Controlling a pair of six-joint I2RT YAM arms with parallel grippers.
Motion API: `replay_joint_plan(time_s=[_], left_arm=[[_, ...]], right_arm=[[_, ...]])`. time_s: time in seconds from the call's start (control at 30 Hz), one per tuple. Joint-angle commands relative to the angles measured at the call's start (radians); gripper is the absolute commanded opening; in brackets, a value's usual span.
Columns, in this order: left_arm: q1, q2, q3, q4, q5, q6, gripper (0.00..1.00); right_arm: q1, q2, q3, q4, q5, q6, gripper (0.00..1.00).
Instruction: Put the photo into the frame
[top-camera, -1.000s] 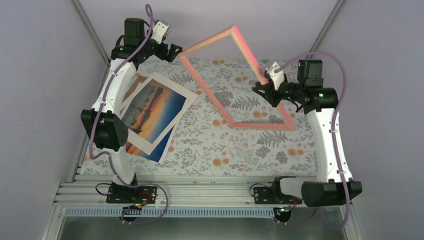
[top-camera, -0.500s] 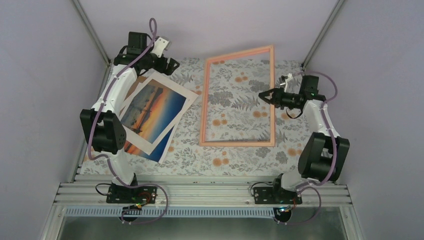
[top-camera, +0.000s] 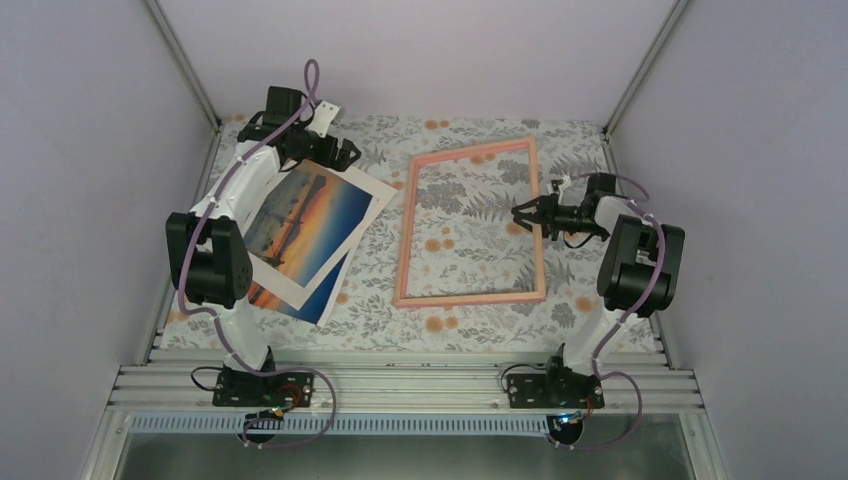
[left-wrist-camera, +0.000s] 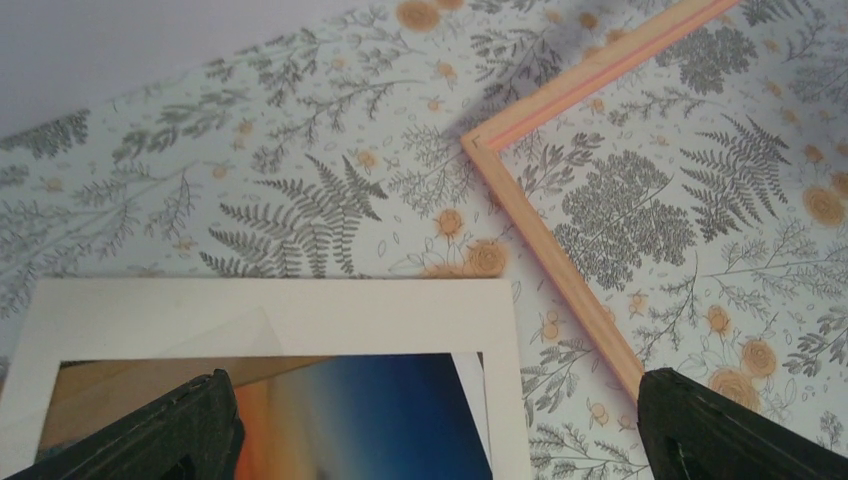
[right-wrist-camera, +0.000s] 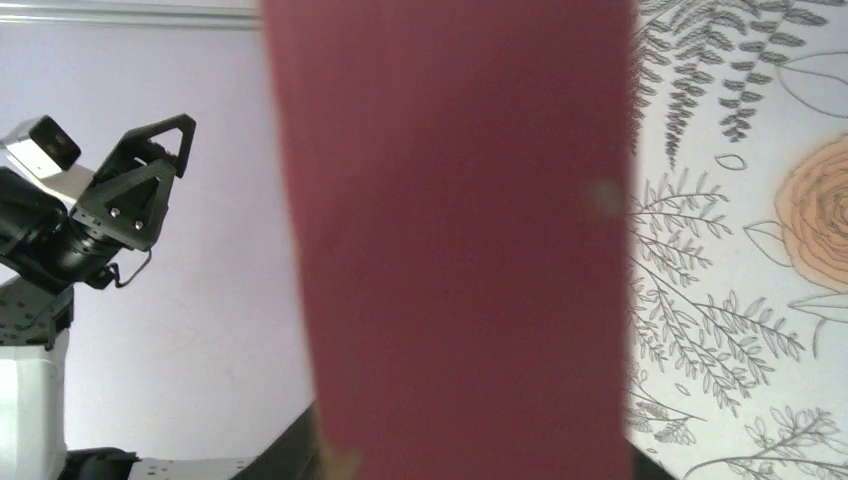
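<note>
Now the left gripper (top-camera: 338, 153) hangs wide open, empty, above the photo (top-camera: 310, 215); the right gripper (top-camera: 526, 213) straddles the frame (top-camera: 402, 240), grip unclear.

**Pink, Orange and Fern-Grey**

The left gripper (left-wrist-camera: 432, 395) has black fingers (left-wrist-camera: 160, 430). Between them the mat border (left-wrist-camera: 300, 315) is cream, and the photo (left-wrist-camera: 390, 425) shades from orange into deep blue. Beyond the fingertips the tablecloth (left-wrist-camera: 300, 150) is pale, printed with grey ferns and orange blossoms. Near the right-hand finger the frame (left-wrist-camera: 555, 270) is pink with a lighter wood-toned edge. Right up against the right gripper (top-camera: 527, 214), its rail looks dark rose.
</note>
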Motion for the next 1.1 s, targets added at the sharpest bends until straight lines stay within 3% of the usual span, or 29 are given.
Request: replay_joint_plan(time_s=[0.0, 0.07, 0.2, 0.37, 0.53, 0.7, 1.07], left_arm=[[-0.001, -0.030, -0.038, 0.035, 0.006, -0.024, 1.00], [-0.001, -0.034, -0.057, 0.042, 0.005, -0.026, 1.00], [-0.001, -0.043, -0.092, 0.055, -0.004, -0.028, 1.00], [-0.001, -0.048, -0.116, 0.061, -0.003, -0.027, 1.00], [-0.001, -0.046, -0.126, 0.062, -0.001, -0.030, 1.00], [-0.001, -0.039, -0.125, 0.061, -0.006, -0.030, 1.00], [-0.001, -0.048, -0.156, 0.083, -0.040, -0.037, 1.00]], right_arm=[[-0.021, 0.014, -0.020, -0.006, -0.039, -0.007, 0.43], [-0.024, 0.032, -0.015, -0.005, -0.013, -0.003, 0.48], [-0.042, 0.060, 0.018, -0.043, 0.095, -0.018, 0.75], [-0.073, 0.090, -0.007, -0.052, 0.138, -0.024, 0.96], [-0.087, 0.164, 0.020, -0.077, 0.158, -0.077, 0.98], [-0.124, 0.213, 0.013, -0.101, 0.373, -0.113, 1.00], [-0.144, 0.130, 0.048, -0.176, 0.594, -0.209, 1.00]])
